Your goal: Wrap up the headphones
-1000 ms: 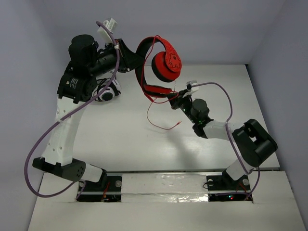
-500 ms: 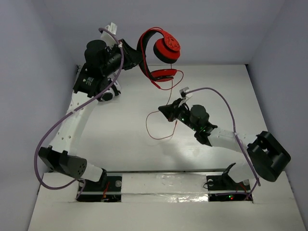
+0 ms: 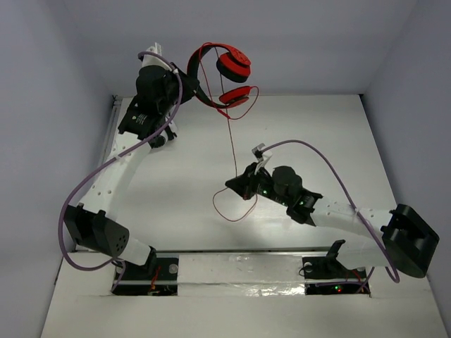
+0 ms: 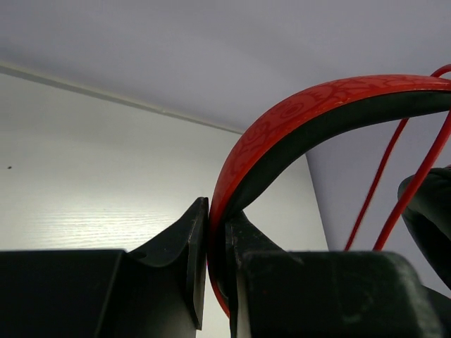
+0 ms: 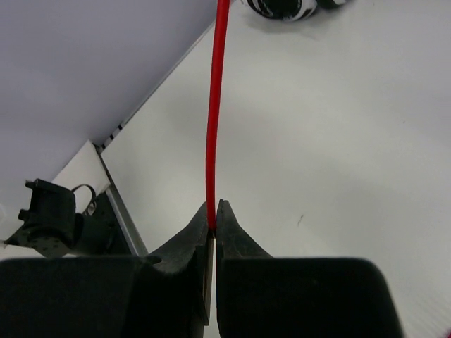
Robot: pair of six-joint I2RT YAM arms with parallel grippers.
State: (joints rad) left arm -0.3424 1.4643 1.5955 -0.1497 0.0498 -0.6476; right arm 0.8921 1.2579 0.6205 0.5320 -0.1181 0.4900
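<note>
One white counter (image 3: 176,190) lay beneath both arms. From the near edge the left arm (image 3: 116,172) rose toward the far-left corner, while the right arm (image 3: 345,218) stretched low from the near-right corner toward the middle. The headphones (image 3: 232,65) hung in the air over the far edge, left of its midpoint and clear of the counter. They were held by the left gripper (image 4: 215,211), whose fingers were pressed tight on either side of the red, black-lined headband (image 4: 282,127). A black-and-white pair of headphones (image 3: 158,139) lay near the far-left corner, largely hidden under the left arm. The thin red cable (image 3: 231,141) dropped in a straight line from the earcups to the right gripper (image 5: 213,211) near the counter's middle. That gripper was pinched closed on the cable, with no gap showing between the fingertips. Past the pinch the loose end curled in an open loop toward the near edge — whether it touched the surface could not be told.
</note>
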